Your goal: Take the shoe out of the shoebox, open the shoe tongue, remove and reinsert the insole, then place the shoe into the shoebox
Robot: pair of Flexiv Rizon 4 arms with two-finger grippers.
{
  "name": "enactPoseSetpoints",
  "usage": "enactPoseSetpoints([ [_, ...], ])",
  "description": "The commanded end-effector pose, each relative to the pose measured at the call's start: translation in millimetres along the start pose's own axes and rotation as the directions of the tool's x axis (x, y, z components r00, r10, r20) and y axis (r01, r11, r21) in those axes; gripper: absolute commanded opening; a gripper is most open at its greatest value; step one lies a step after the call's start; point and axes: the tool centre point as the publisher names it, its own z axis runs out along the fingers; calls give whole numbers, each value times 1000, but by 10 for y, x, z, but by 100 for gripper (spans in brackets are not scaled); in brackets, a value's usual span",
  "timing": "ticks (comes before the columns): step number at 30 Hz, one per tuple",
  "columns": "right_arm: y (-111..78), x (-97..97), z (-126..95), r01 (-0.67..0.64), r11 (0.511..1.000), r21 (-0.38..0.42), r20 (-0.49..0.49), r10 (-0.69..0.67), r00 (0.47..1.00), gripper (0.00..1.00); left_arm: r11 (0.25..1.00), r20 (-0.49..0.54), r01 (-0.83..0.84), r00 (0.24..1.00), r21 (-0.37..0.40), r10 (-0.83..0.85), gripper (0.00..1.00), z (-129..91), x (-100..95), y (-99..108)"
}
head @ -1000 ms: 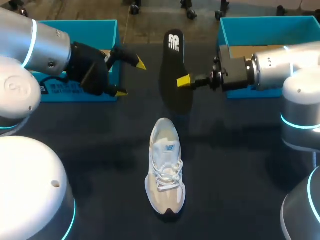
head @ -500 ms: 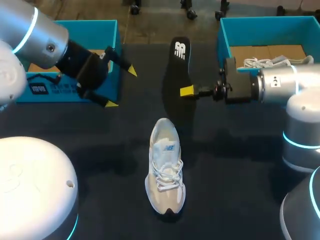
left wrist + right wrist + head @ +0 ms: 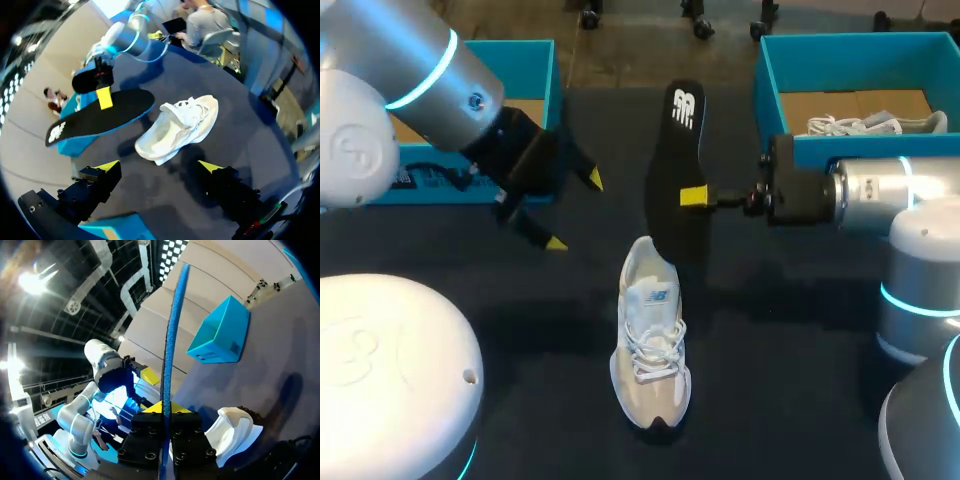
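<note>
The white lace-up sneaker [image 3: 650, 340] lies flat on the dark table [image 3: 790, 400], around the middle, outside both boxes. Its toe points toward the robot and its laces are tied. In the right wrist view only its heel end [image 3: 232, 432] shows, the rest cut off by that gripper's body.

Beyond the sneaker's heel hangs the long black foam insole [image 3: 677, 170] with a white logo at its far end. The right gripper [image 3: 693, 196] is clamped on one long edge, and the insole is lifted off the table. In the head view its near end overlaps the sneaker's heel collar, so I cannot tell whether they touch. The left wrist view shows the insole [image 3: 100, 117] just beside the sneaker [image 3: 177, 127], with a blue underside. From the right wrist it appears edge-on as a thin blue line [image 3: 172, 340] rising from between the fingers of the right gripper [image 3: 164, 407]. Only slivers of yellow show on either side.

The left gripper [image 3: 574, 210] hovers over the table beside the sneaker's far end, fingers wide apart and holding nothing [image 3: 159, 167].

An open blue cardboard shoebox [image 3: 850, 50] stands at the far right, its front wall partly hidden by the right arm. Inside, a second pale shoe [image 3: 880, 123] is only partly visible. Another blue shoebox [image 3: 535, 60] at the far left is largely covered by the left arm.
</note>
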Motion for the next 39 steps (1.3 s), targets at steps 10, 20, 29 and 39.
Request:
enactPoseSetpoints([
  [10,-120,-93,79,-10,998,-65,-31,8,999,0,982,9,186,982,14,-186,100,119,136,81],
  [20,-208,-311,75,12,990,-138,-104,-26,994,0,972,-43,233,972,19,-232,100,562,182,166],
  [29,-306,-540,166,5,986,-167,-117,-25,993,0,958,-75,286,956,14,-284,100,751,279,195],
  [39,-309,-552,172,4,986,-167,-115,-24,993,0,957,-75,289,955,-3,-288,100,760,280,201],
])
